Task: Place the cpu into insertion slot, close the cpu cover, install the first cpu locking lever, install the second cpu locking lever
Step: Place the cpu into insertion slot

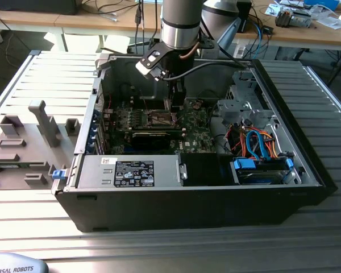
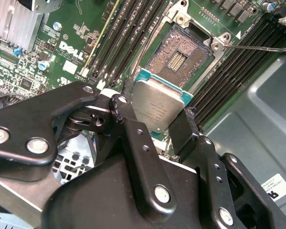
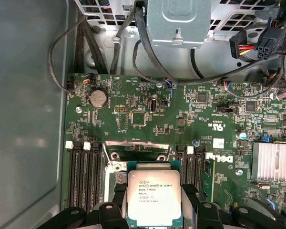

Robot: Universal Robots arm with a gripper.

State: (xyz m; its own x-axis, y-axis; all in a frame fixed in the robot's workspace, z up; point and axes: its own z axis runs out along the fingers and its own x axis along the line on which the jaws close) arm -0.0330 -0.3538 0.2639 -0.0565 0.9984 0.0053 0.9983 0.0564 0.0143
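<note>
My gripper is shut on the cpu, a flat square chip with a dull silver top and a green rim, pinched by its two opposite edges between black fingers. The chip hangs tilted just above the near edge of the insertion slot, whose bare contact field lies uncovered. In the first wrist view the cpu hides most of the slot. A silver frame edge borders the slot's far side; I cannot tell if it is the cpu cover. A thin wire locking lever sticks out beside the slot. The gripper is inside the computer case.
Black memory slots flank the socket on both sides. A finned heatsink sits on the green board. Cables and a metal drive cage crowd one end of the open case, and a power supply lies along its front.
</note>
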